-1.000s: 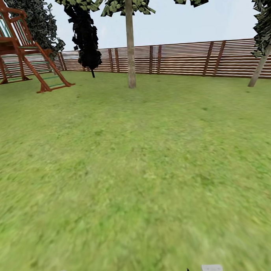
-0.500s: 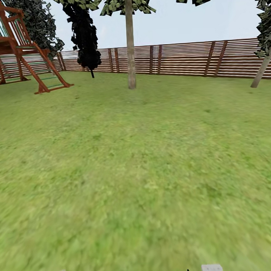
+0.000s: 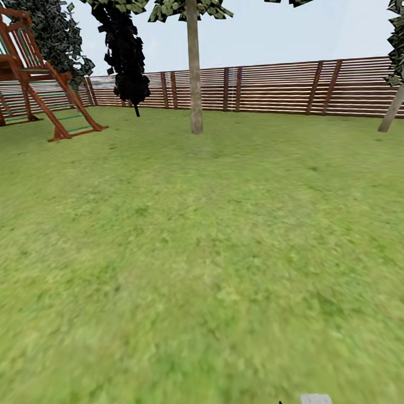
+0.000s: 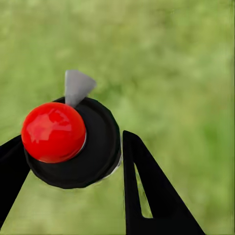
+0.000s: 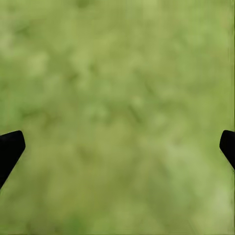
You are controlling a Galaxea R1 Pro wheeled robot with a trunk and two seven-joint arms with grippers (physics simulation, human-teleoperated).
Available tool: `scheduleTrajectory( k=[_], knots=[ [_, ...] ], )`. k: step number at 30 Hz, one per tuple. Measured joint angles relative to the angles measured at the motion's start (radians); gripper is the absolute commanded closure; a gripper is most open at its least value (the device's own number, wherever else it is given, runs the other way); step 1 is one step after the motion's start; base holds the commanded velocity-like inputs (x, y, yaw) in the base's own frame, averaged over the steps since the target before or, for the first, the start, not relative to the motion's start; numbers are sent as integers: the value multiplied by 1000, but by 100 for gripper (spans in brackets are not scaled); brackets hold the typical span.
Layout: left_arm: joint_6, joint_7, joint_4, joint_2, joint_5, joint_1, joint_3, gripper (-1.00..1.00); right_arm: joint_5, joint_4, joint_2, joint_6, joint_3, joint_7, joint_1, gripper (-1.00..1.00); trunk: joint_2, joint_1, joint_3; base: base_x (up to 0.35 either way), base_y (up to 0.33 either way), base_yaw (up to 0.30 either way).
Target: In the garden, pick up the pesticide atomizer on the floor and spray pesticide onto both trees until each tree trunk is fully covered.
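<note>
Out on the garden lawn, the robot's left gripper was clamped on the pesticide atomizer, its black fingers pressed against either side of the black round body, with the red knob and the grey nozzle pointing away from the wrist over blurred grass. The right gripper hung with its fingers spread wide apart and nothing between them, green turf beneath. The pick-up looked finished; the spraying, by all appearances, had not begun. The nearer tree trunk stood well ahead of both grippers, straight in front and close to the brown slatted fence, too far off to tell whether any white specks lay on it. A second, leaning trunk stood well off to the right, its crown cut off by the frame, so whether it was the other tree to treat could not be told. A red-brown play frame stood far to the left. Remaining work seemed to be crossing the lawn, then covering both trunks.
</note>
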Motion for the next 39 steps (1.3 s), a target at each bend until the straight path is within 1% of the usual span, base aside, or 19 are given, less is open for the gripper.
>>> scheduleTrajectory(
  k=[7,39],
  knots=[
    [-1,0,0,-4,0,0,0,100,0,0,0,-1,0,0,0,-100,0,0,0,341,0,0],
    [0,0,0,-5,0,0,0,100,0,0,0,0,0,0,0,-100,0,0,0,341,0,0]
  ],
)
